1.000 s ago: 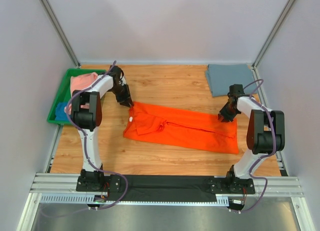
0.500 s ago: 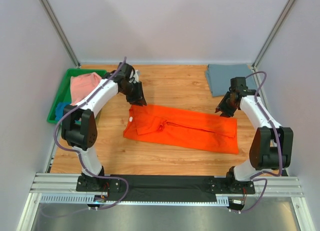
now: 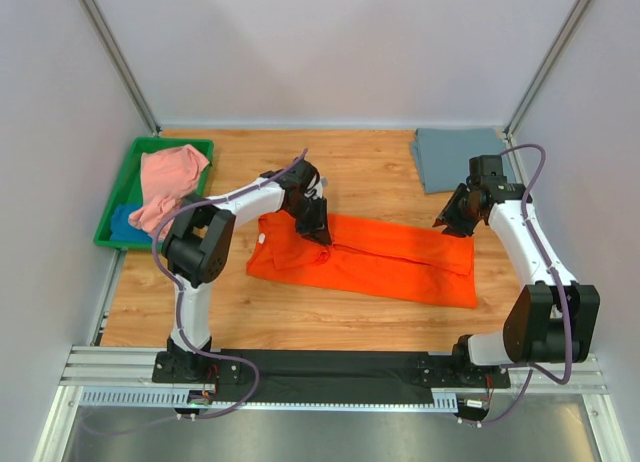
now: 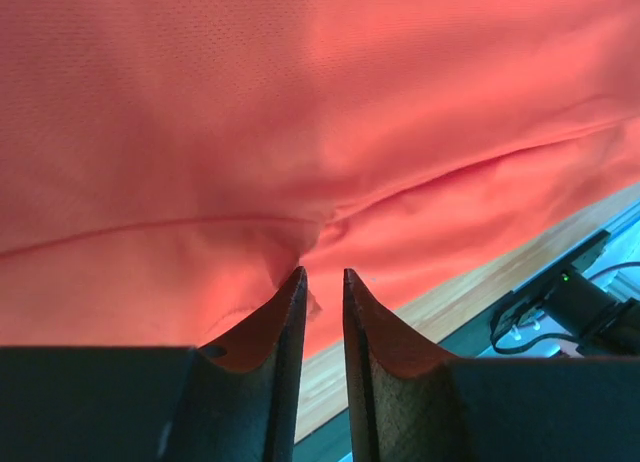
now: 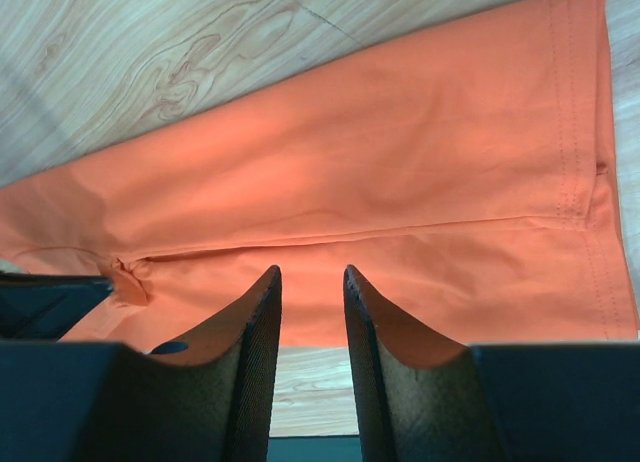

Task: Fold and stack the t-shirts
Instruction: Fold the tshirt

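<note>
**A:** where's the orange t-shirt (image 3: 400, 267) at?

**B:** flat on the surface (image 3: 350, 167), mid-frame. Left hand (image 3: 320, 232) is narrow, tips in a cloth pucker, can't tell if it's gripping. Right hand (image 3: 448, 225) is narrow too, holding nothing, over the shirt's upper right corner.

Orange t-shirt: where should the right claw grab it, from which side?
Probably the hem's far corner of the orange t-shirt, from above and the right: it lies flat in a long strip, layers meet there, and the right claw hangs close over it.
</note>
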Action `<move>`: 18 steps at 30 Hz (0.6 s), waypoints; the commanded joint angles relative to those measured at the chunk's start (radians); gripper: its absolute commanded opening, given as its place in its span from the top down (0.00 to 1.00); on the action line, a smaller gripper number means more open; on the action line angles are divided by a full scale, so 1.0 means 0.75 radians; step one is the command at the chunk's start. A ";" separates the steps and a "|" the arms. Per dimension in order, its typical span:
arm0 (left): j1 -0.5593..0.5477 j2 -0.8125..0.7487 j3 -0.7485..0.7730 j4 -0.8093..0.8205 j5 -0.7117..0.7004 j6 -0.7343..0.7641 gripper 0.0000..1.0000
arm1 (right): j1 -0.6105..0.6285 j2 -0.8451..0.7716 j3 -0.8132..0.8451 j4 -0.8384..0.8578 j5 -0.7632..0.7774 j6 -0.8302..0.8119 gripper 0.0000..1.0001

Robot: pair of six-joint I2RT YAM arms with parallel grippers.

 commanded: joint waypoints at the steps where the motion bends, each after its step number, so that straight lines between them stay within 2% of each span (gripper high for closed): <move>1: -0.021 0.055 -0.040 0.062 0.003 -0.056 0.73 | -0.002 -0.035 -0.004 -0.005 -0.023 -0.028 0.67; 8: -0.054 0.047 -0.082 0.189 0.076 -0.121 0.72 | -0.002 -0.058 -0.010 -0.019 -0.009 -0.024 0.67; 11: -0.060 0.016 -0.018 0.132 0.095 -0.119 0.72 | -0.002 -0.068 0.000 -0.027 -0.013 -0.008 0.67; 14: -0.056 -0.059 0.053 -0.029 0.009 -0.097 0.70 | -0.002 -0.091 0.012 -0.042 -0.019 0.011 0.67; 18: -0.046 -0.190 -0.006 -0.130 -0.117 -0.138 0.69 | -0.002 -0.131 0.000 -0.064 0.004 0.021 0.67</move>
